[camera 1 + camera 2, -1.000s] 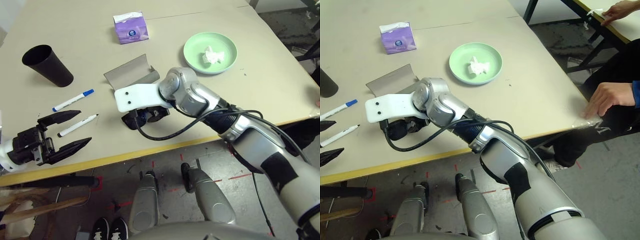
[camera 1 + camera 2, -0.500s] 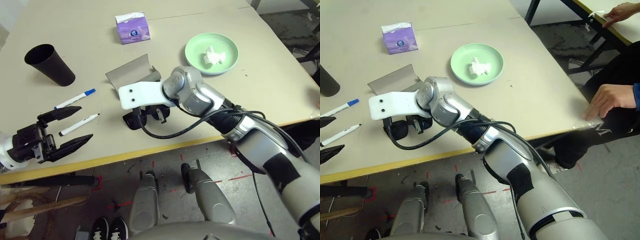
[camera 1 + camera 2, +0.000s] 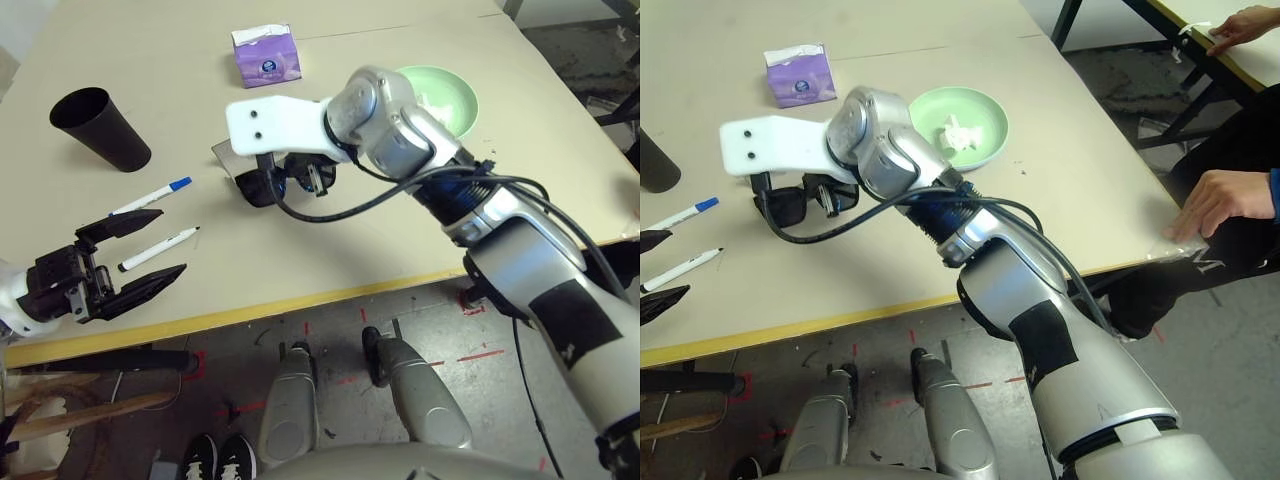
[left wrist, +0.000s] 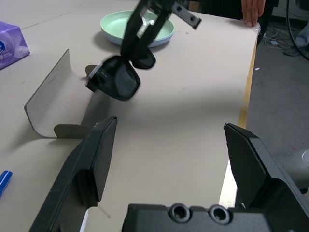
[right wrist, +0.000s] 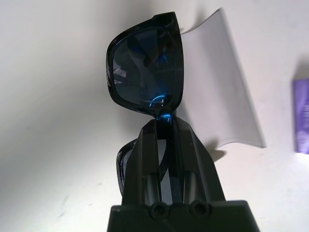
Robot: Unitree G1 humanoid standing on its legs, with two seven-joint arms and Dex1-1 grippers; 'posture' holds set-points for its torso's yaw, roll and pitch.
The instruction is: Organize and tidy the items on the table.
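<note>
My right gripper (image 5: 162,124) is shut on the bridge of the black sunglasses (image 3: 262,185), which hang in the air just above the open grey glasses case (image 4: 53,101). One lens sticks out beyond the fingertips, the other lies back beside the fingers. My left gripper (image 3: 170,242) is open near the table's front left edge, with nothing between its fingers. The black-capped marker pen (image 3: 158,249) lies between its fingertips' line and the blue-capped pen (image 3: 150,198) just behind. The green plate (image 3: 985,145) holds the crumpled tissue (image 3: 958,130).
A black cup (image 3: 100,130) stands upright at the far left and a purple tissue box (image 3: 265,55) stands at the back. A person's hand (image 3: 1215,200) rests on the table's right corner. The beige table (image 3: 300,260) has bare room in front of the case.
My right gripper closed on the sunglasses and lifted them off the table, carrying them back and up over the glasses case. The left gripper stayed put.
</note>
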